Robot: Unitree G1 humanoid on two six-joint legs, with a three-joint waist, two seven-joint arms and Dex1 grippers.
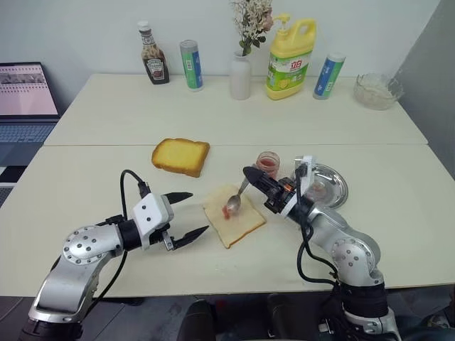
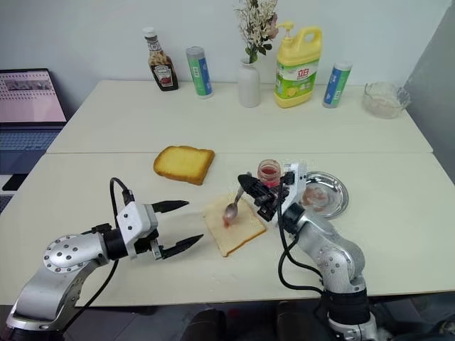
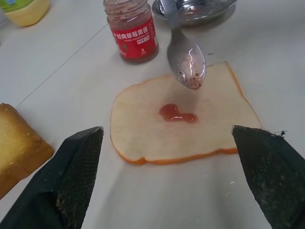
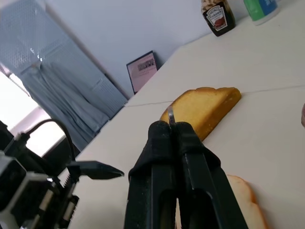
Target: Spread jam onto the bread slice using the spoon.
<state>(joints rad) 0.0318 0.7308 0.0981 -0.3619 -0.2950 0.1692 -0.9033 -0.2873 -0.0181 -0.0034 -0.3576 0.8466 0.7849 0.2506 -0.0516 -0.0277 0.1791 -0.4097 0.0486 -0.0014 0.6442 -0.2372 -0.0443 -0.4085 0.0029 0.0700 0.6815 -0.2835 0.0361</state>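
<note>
Right gripper (image 1: 250, 175): fingers pressed together on the handle of the spoon (image 1: 237, 198), which slants down from the fingertips toward 7 o'clock in the head view. The bowl of the spoon, flecked with red, hangs just above the middle of the bread slice (image 1: 234, 215); the left wrist view shows it clear of the surface, over a small red smear (image 3: 177, 113) of jam on the slice.

Left gripper (image 1: 190, 213): fingers spread wide, holding nothing, pointing at the bread slice from its 9 o'clock side and stopping just short of the crust. In the left wrist view the two black fingertips (image 3: 78, 168) frame the slice from either side.

Bread slice: thin, pale, lying flat on the white table (image 1: 106, 177) near its front half.

Jam jar (image 1: 268, 164): small, clear glass with a red label, lid off, at 1 o'clock from the slice, just beside the right gripper. A round steel dish (image 1: 333, 186) sits at 3 o'clock from the jar.

Thick golden toast (image 1: 180, 156): at 10 o'clock from the slice, apart from it.

Far table edge, left to right: ketchup bottle (image 1: 152, 64), green-blue can (image 1: 191, 65), white vase (image 1: 240, 74) with flowers, yellow detergent bottle (image 1: 291, 59), second can (image 1: 328, 75), glass bowl (image 1: 378, 91). A laptop (image 1: 26, 96) stands beyond the table's left edge.
</note>
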